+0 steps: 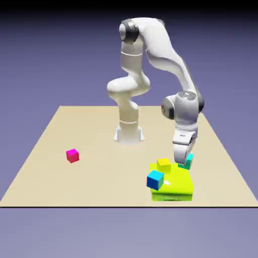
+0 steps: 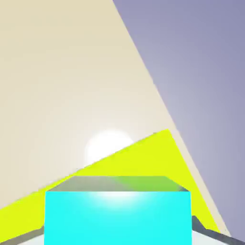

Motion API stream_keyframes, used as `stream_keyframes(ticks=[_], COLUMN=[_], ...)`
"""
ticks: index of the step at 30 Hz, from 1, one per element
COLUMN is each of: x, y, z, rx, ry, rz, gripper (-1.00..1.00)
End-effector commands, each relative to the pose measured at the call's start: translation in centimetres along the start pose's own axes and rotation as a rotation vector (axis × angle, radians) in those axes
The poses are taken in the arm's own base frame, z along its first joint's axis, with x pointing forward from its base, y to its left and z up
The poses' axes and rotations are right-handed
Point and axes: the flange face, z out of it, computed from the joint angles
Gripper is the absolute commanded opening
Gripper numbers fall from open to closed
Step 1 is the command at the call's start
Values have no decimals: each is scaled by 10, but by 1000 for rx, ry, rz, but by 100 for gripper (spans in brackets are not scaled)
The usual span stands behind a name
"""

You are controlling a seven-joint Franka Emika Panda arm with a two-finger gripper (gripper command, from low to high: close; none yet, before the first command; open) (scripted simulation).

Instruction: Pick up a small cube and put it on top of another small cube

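Note:
My gripper is shut on the small turquoise-green cube, which pokes out between the fingers at the exterior view's lower right. The cube hangs at the back right edge of a flat lime-yellow block; whether it touches the block I cannot tell. In the hand view the cube fills the bottom middle, large, with my gripper closed around it. Only a grey finger edge shows beside it. The lime-yellow block spreads behind the cube.
A small yellow cube sits on the lime block's back left part. A darker blue cube stands at the block's front left corner. A magenta cube lies alone on the tan table at the exterior view's left.

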Motion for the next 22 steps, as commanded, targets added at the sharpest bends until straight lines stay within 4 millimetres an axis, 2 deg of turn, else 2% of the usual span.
stream_keyframes(ticks=[1, 6, 8, 13, 14, 15, 16, 21, 22], x=[-7, -46, -52, -53, -53, -53, -53, -51, -52], y=[5, 37, 41, 41, 41, 41, 41, 41, 41], z=[-7, -38, -41, 26, 28, 28, 28, -39, -41], rx=[1, 14, 17, 18, 17, 17, 17, 18, 17], ry=[1, 0, 0, 0, 0, 0, 0, 0, 0], rz=[9, 73, 81, 81, 81, 81, 81, 81, 81], gripper=[-100, -100, -100, -100, -100, 100, 100, 100, 100])
